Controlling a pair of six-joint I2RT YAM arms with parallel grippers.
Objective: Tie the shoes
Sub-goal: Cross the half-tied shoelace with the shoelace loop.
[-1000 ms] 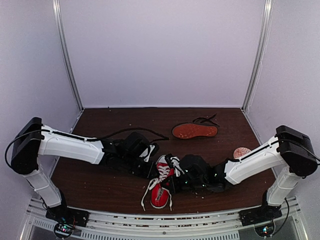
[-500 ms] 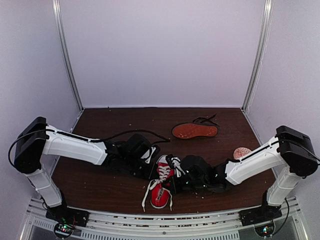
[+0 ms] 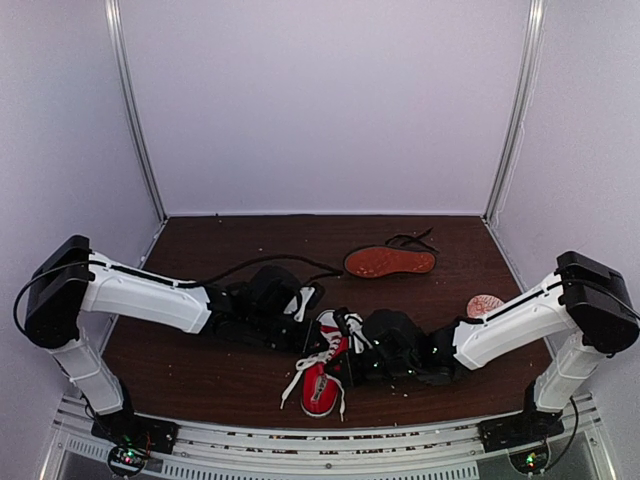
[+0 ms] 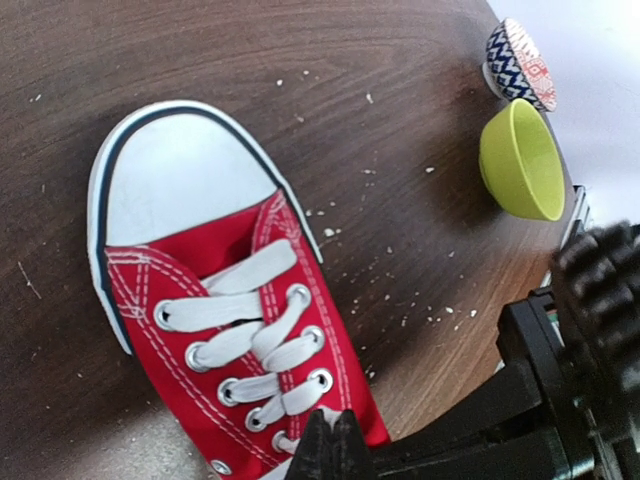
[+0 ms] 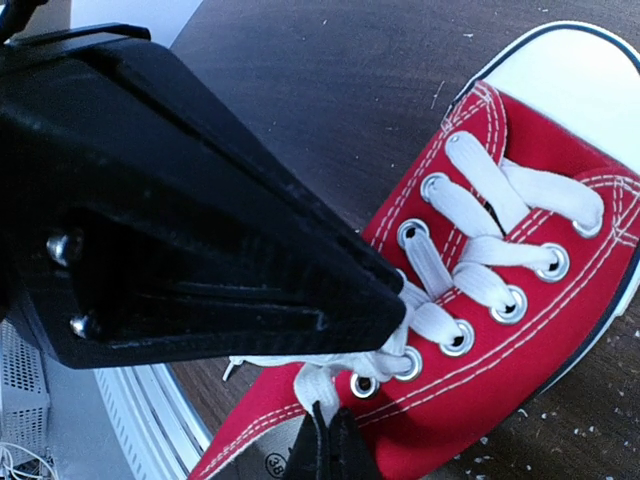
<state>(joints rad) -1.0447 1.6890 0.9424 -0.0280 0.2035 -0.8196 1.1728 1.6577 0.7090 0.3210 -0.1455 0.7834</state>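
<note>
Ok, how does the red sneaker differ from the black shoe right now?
The red sneaker sits sole down near the front edge. The black shoe lies overturned farther back, with its reddish-brown sole up. The red sneaker's laces are white and the black shoe's are black. The left tool and right tool are shut at the red sneaker's laces, and neither is near the black shoe. Both shoes have loose, untied laces.

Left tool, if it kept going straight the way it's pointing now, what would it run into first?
Most likely the red sneaker: the closed left tool sits over its laced upper, at the eyelets farthest from the toe cap, so a white lace there probably comes first, though depth is unclear.
</note>
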